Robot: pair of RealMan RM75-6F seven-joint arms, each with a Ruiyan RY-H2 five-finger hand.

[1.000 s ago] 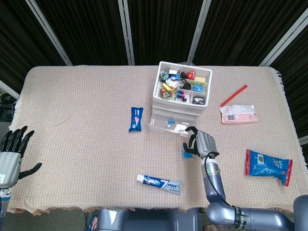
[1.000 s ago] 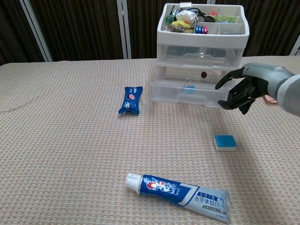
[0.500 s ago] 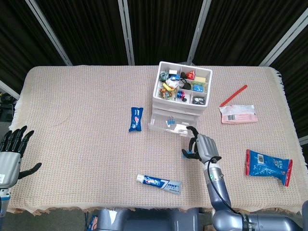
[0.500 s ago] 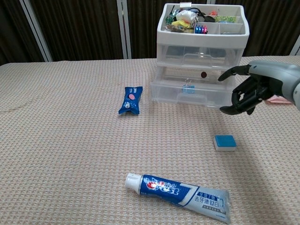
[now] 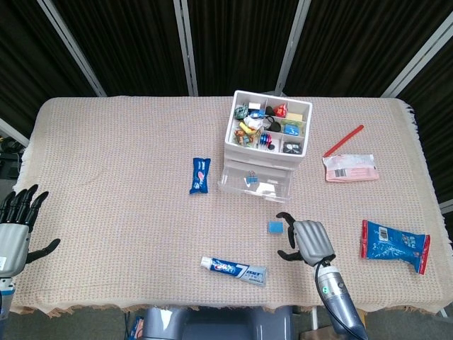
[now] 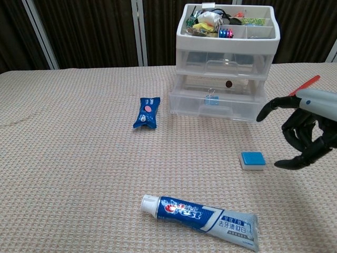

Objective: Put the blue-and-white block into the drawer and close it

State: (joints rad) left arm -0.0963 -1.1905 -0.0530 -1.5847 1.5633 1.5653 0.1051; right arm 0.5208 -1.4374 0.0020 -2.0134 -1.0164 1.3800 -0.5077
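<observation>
The blue-and-white block (image 5: 275, 227) (image 6: 252, 160) lies flat on the cloth, in front of the white drawer unit (image 5: 263, 152) (image 6: 226, 68). The unit's bottom drawer (image 6: 216, 104) is pulled out a little, with a binder clip inside. My right hand (image 5: 307, 240) (image 6: 304, 133) hovers just right of the block, fingers spread and curved, holding nothing and not touching it. At the table's front left edge my left hand (image 5: 15, 228) is open with fingers apart, and only the head view shows it.
A toothpaste tube (image 5: 233, 270) (image 6: 200, 214) lies near the front edge. A blue packet (image 5: 200, 174) (image 6: 147, 112) sits left of the unit. At the right are a pink packet (image 5: 350, 168), a red pen (image 5: 343, 140) and a blue snack bag (image 5: 394, 244).
My right hand has drawn back from the drawer front toward the table's front edge and is now beside the block, uncovering it in the head view. The left hand has stayed put.
</observation>
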